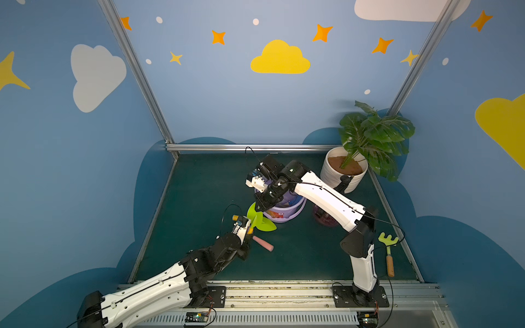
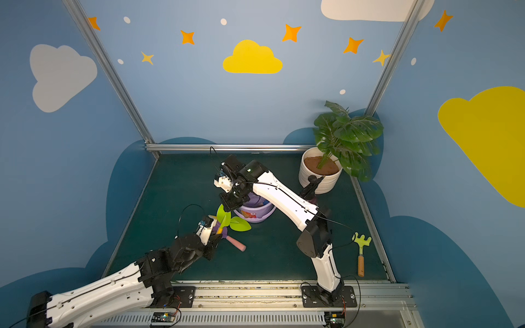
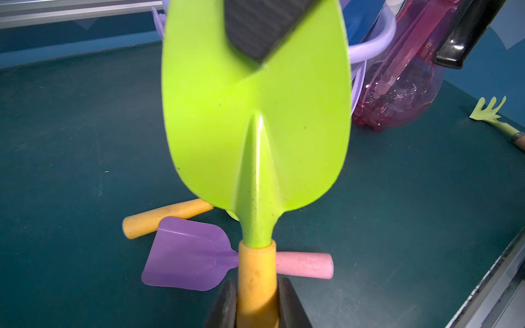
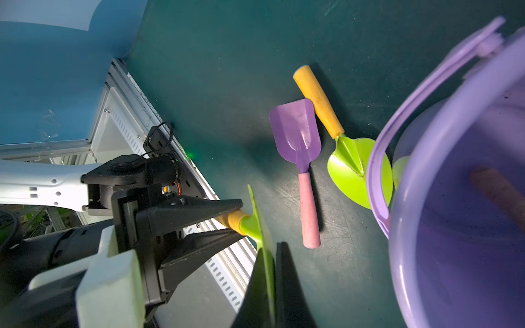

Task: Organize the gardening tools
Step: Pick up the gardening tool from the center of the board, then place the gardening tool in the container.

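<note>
The left end effector (image 3: 255, 286) is clamped on the yellow handle of the raised lime-green trowel (image 3: 255, 127). The right end effector (image 4: 270, 250) is closed flat on the upper part of that same trowel's blade, so both arms have hold of one tool. In both top views this trowel is held clear of the worktop (image 1: 199, 198) near its middle, just left of the lilac bucket (image 1: 284, 215), with the blade uppermost and the handle pointing down towards the near side.

Below it, the second lime-green trowel (image 4: 352, 167) lies flat. Its blade is just beside the near-left side of the bucket and its yellow handle points left. Whether the blade touches the bucket cannot be told. The purple trowel (image 4: 298, 136) lies alongside it on the near side, with its pink handle angled towards the near right. The left wrist view shows both lying under the raised trowel.

A blue trowel (image 3: 360, 25) shows inside the bucket. The pink see-through spray bottle (image 3: 397, 93) stands upright just right of the bucket. In the top views the right arm hides most of it and only its black trigger head shows clearly.

A green rake (image 1: 387, 247) with a wooden handle lies well apart from the rest, by the right edge of the worktop towards the near side. The white ribbed plant pot (image 1: 329, 176), holding a leafy plant, stands in the far right corner.
</note>
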You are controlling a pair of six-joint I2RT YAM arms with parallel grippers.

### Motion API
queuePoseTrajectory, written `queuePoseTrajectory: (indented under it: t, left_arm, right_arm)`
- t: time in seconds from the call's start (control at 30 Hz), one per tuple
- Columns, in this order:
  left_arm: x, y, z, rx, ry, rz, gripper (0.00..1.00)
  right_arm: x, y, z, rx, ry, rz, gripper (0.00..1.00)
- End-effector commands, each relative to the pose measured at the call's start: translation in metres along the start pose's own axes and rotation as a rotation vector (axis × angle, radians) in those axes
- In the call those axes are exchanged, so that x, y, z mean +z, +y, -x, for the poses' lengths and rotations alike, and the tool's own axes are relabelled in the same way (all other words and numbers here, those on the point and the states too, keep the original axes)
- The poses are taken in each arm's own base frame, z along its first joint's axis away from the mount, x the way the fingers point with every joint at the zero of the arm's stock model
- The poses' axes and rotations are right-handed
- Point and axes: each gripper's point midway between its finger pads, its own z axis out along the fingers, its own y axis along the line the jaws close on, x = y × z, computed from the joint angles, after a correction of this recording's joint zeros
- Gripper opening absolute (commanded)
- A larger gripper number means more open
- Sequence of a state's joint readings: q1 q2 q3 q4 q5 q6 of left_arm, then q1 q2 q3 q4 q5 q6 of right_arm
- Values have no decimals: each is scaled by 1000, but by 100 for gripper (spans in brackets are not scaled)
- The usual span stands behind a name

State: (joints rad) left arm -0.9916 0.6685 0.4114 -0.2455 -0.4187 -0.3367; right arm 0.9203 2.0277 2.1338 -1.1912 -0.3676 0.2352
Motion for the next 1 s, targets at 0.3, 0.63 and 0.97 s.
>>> queuePoseTrajectory:
  t: [0.3, 0.63, 0.97]
  left_arm:
    - [-13, 9, 18, -67, -107, 25, 76]
    - [-16, 19, 14, -100, -131, 63, 84]
    - [-10, 19, 7, -103, -96, 74, 84]
  right_arm:
    - [-41, -12, 10, 24, -87, -10, 0]
    - [-136, -39, 28, 71, -385, -78, 0]
    - [-214, -90, 24, 123, -755, -391, 0]
